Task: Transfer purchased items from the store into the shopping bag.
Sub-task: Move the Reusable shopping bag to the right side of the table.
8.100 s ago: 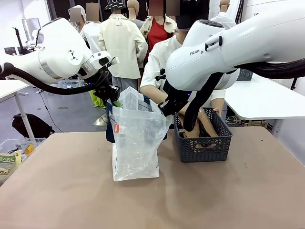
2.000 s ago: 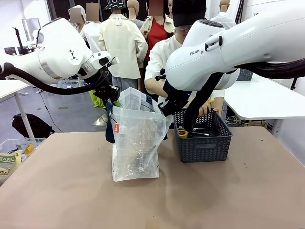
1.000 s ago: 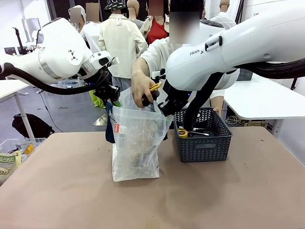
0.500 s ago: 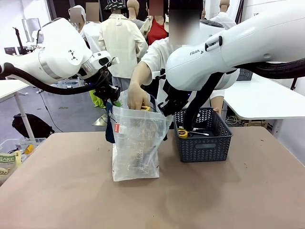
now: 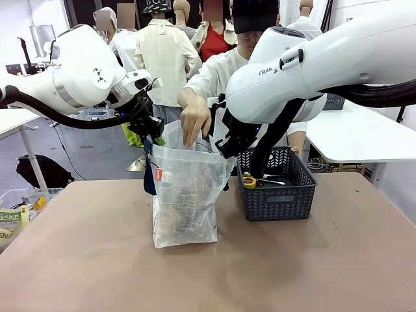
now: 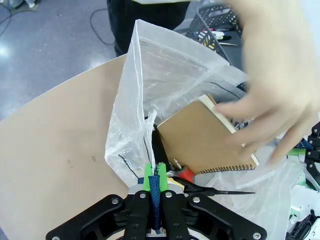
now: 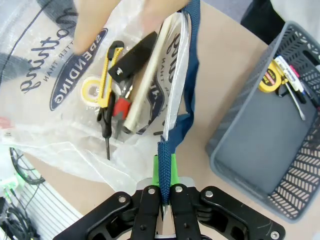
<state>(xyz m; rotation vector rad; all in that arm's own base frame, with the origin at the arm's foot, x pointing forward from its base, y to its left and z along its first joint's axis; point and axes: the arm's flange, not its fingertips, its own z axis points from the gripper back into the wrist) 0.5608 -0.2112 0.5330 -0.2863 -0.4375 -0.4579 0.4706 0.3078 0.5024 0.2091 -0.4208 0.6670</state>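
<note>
- Shopping bag [image 5: 187,201]: upright on table [image 5: 312,273], centre-left of front view, mouth spread wide between two grippers.
- Left gripper [image 5: 152,128]: at upper left corner of bag mouth in front view. Clenched on left blue strap [image 6: 155,192], with strap pinched flat between green pads at bottom centre of left wrist view.
- Right gripper [image 5: 223,148]: at upper right corner of bag mouth in front view. Clenched on right blue strap [image 7: 192,60], with strap running up from fingers at bottom centre of right wrist view.
- Person's hand [image 5: 193,122]: above bag mouth at frame centre, fingers pointing down into opening. Blurred at upper right of left wrist view, fingertips over brown spiral notebook [image 6: 200,137]; contact not clear through blur.
- Notebook: tilted inside bag, spiral edge lowest.
- Other bag contents, upper left of right wrist view: yellow utility knife [image 7: 106,75], red-handled pliers [image 7: 120,107], yellow tape roll [image 7: 92,91], flat black piece [image 7: 132,55].
- Basket [image 5: 278,198]: on table just right of bag, right of centre in front view. Yellow tape measure [image 5: 249,182] and thin pen-like items [image 5: 273,182] inside.
</note>
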